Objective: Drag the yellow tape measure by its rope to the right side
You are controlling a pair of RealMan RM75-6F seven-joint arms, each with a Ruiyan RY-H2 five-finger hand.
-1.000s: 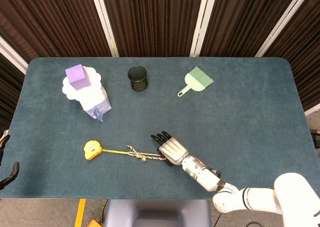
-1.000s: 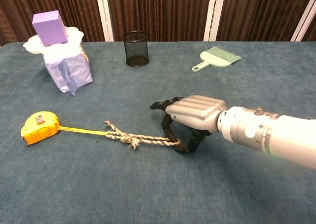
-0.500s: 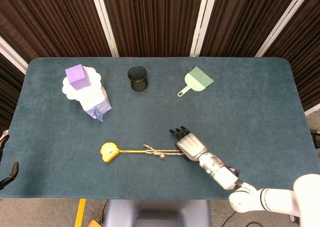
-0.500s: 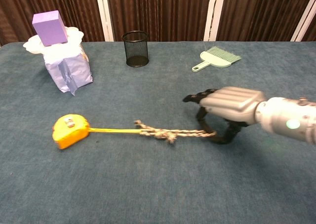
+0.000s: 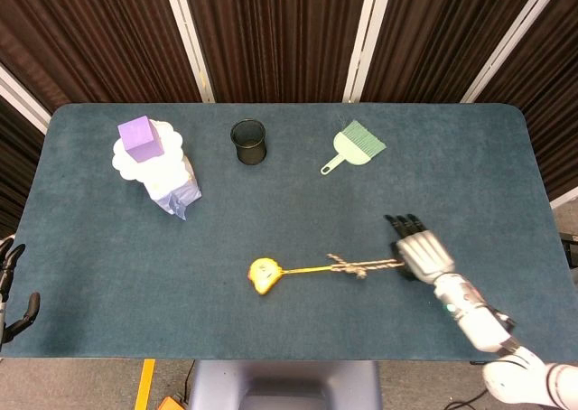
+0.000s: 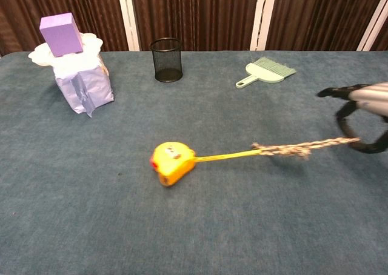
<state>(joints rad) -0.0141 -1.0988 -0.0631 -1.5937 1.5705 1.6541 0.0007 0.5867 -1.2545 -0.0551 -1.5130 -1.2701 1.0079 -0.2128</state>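
Observation:
The yellow tape measure (image 5: 264,275) (image 6: 173,162) lies near the middle of the table's front half, tipped partly on its side. A short stretch of yellow tape runs from it to a knotted braided rope (image 5: 361,267) (image 6: 297,148) that is pulled taut to the right. My right hand (image 5: 418,251) (image 6: 364,114) grips the rope's far end, fingers curled down around it, at the right of the table. In the chest view the hand is cut off by the frame's right edge. My left hand (image 5: 11,293) shows only at the far left edge, off the table, holding nothing.
A black mesh cup (image 5: 248,142) (image 6: 166,59) stands at the back centre. A green hand brush (image 5: 354,145) (image 6: 267,71) lies at the back right. At the back left a purple block (image 5: 139,138) (image 6: 60,33) sits on a white and lilac bag (image 5: 167,182) (image 6: 82,84).
My right hand has moved right, pulling the rope taut. The tape measure has slid from the left part of the table to about the middle and tipped over.

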